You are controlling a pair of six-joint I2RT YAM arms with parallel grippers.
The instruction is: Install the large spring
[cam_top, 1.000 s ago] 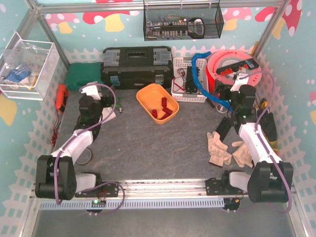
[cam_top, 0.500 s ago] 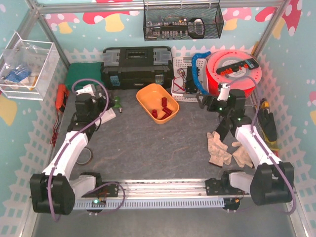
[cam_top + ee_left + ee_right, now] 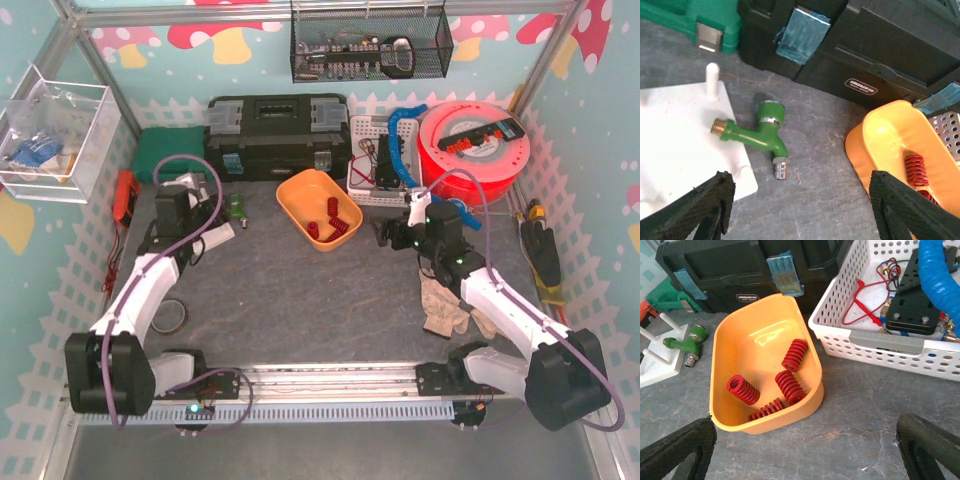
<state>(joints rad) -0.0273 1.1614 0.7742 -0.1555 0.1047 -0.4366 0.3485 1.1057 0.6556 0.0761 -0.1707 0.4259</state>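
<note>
left gripper (image 3: 807,210) is open wide, both black fingers at the bottom corners of its wrist view with nothing between them; below it we see a white peg board (image 3: 680,150) with an upright peg (image 3: 712,80) at its far corner, and a green tap (image 3: 757,135) lying on its side with the brass end over the board's edge and the rest on the grey table (image 3: 820,150). right gripper (image 3: 805,450) is also open wide and empty, hovering just to the right of the orange bin (image 3: 760,335). the red springs (image 3: 790,386) are all inside that bin, four of them lying loose on its floor: three thick ones and a thinner one against the near wall; we cannot tell for sure which is the large one. neither gripper touches the bin or any spring. the bin sits between the two arms, just in front of the black toolbox (image 3: 740,275) and just beside the white basket (image 3: 880,352). a pair of gloves (image 3: 445,300) lies by the right arm
</note>
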